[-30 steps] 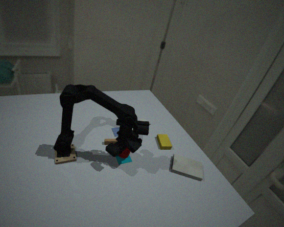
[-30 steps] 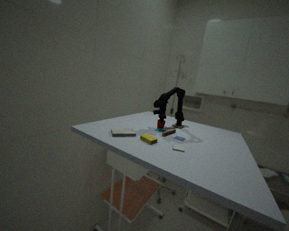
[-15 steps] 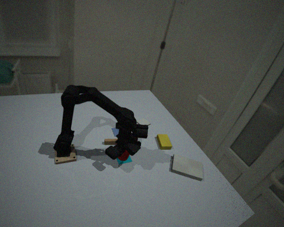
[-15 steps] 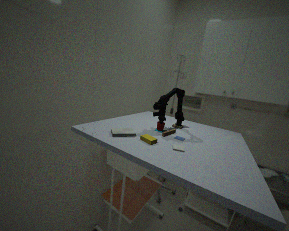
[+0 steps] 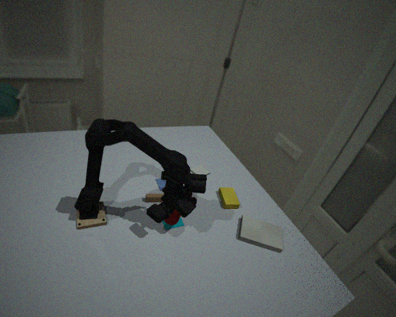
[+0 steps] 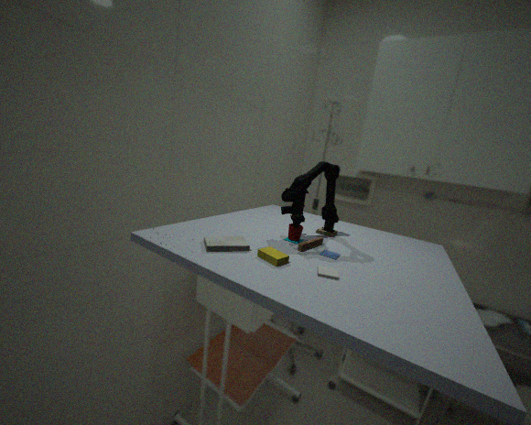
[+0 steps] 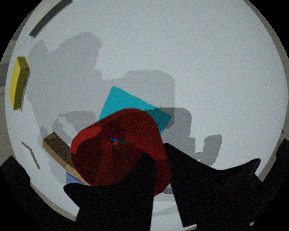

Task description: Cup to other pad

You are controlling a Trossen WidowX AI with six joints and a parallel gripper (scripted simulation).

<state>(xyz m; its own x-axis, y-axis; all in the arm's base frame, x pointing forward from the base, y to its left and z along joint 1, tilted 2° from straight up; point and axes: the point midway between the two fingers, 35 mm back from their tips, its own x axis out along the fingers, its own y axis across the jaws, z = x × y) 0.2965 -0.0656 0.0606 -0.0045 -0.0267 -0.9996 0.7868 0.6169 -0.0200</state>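
Yellow block (image 5: 229,197), white slab (image 5: 261,233), brown block (image 5: 153,197)

On the desk (image 6: 395,293) I count one red cup (image 6: 295,232), and two flat pads: one teal (image 5: 177,224), one blue (image 6: 330,255). I see one yellow block (image 5: 229,197), one brown wooden block (image 6: 310,244), one large pale slab (image 5: 261,233) and one small white tile (image 6: 328,272). Marbles (image 7: 116,140) show inside the cup, too blurred for me to count. One arm, one pincer (image 7: 152,193).
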